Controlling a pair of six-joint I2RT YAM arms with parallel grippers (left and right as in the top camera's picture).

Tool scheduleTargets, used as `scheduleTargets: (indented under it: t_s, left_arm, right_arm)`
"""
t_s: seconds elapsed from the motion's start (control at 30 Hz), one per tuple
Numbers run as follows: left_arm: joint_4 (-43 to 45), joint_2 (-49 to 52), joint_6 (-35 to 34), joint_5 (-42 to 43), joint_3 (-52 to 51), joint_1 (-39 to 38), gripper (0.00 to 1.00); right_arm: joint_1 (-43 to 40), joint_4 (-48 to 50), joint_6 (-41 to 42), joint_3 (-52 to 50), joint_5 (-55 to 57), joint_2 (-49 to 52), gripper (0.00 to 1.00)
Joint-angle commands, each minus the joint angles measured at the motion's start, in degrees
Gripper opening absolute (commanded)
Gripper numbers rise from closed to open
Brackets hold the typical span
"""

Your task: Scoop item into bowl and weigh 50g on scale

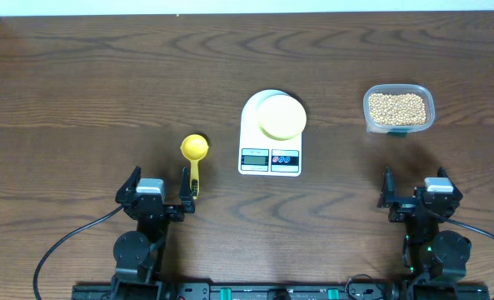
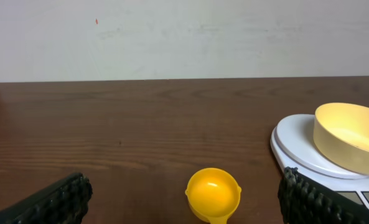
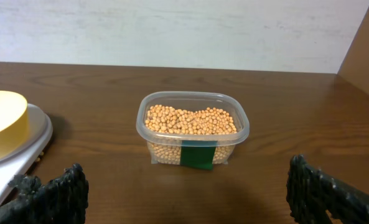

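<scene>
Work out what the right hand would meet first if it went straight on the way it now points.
The open right hand would probably meet the clear container of beans first: it sits straight ahead, centred between the fingers, with only bare table before it.

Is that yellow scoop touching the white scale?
Apart. The overhead view shows a strip of bare table between the scoop and the scale.
</scene>
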Motion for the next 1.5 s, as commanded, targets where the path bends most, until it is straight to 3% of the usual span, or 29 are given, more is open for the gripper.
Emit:
scheduleTargets:
  t_s: [0.0, 0.5, 0.97, 1.13, 1.47]
  left_arm:
    - [0.4, 0.1, -0.3, -1.1, -0.9, 0.3, 0.98]
    - [0.5, 1.8, -6.4, -1.2, 3.5, 0.3, 0.97]
    - [0.0, 33.6, -6.3, -1.2, 20.9, 0.3, 0.98]
    - [-7.0, 43.8, -6.8, -1.2, 30.7, 0.3, 0.98]
    - [-20.7, 51.6, -13.5, -1.2, 43.6, 0.3, 0.98]
  right_arm:
    - [-0.4, 0.0, 0.5, -0.4, -0.2, -0.3, 0.99]
    - [-0.4, 0.0, 0.5, -0.4, -0.2, -0.3, 0.99]
    - [-0.4, 0.0, 0.5, -0.4, -0.2, -0.3, 0.99]
    - [-0.4, 0.0, 0.5, -0.4, -0.2, -0.3, 0.99]
    - [-0.4, 0.0, 0.5, -0.4, -0.2, -0.3, 0.99]
